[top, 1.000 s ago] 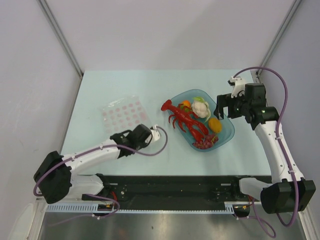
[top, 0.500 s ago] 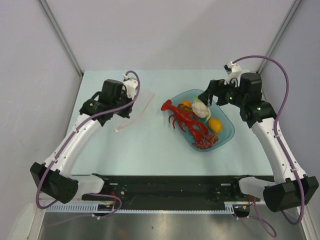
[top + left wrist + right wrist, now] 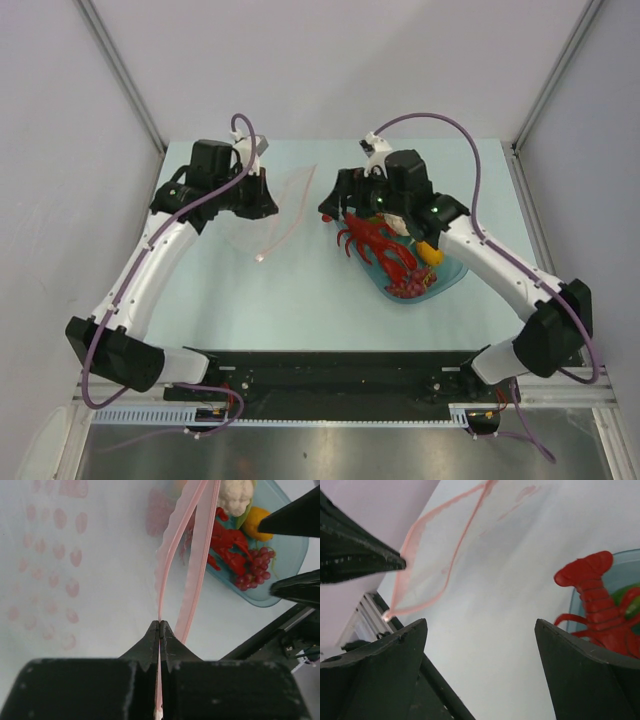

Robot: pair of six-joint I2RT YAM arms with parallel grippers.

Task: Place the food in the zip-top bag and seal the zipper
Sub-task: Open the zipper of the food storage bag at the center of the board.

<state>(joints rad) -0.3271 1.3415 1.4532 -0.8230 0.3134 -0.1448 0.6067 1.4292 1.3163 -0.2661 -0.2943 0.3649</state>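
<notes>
Nearest, toward 4 o'clock on the table (image 3: 300, 290), a translucent blue bowl (image 3: 452, 268) holding the dark red clump (image 3: 408, 285), yellow fruit (image 3: 428, 251), white cauliflower (image 3: 402, 222) and red lobster (image 3: 380, 245). High above the lobster's tail, the right gripper (image 3: 333, 205), jaws spread wide, empty. Farther off at 10 o'clock, the left gripper (image 3: 159, 625), jaws pressed together on the zipper (image 3: 200, 555), holding up the zip-top bag (image 3: 55, 565): clear, floppy, pink-dotted, its pink-red mouth strips bowed apart.
</notes>
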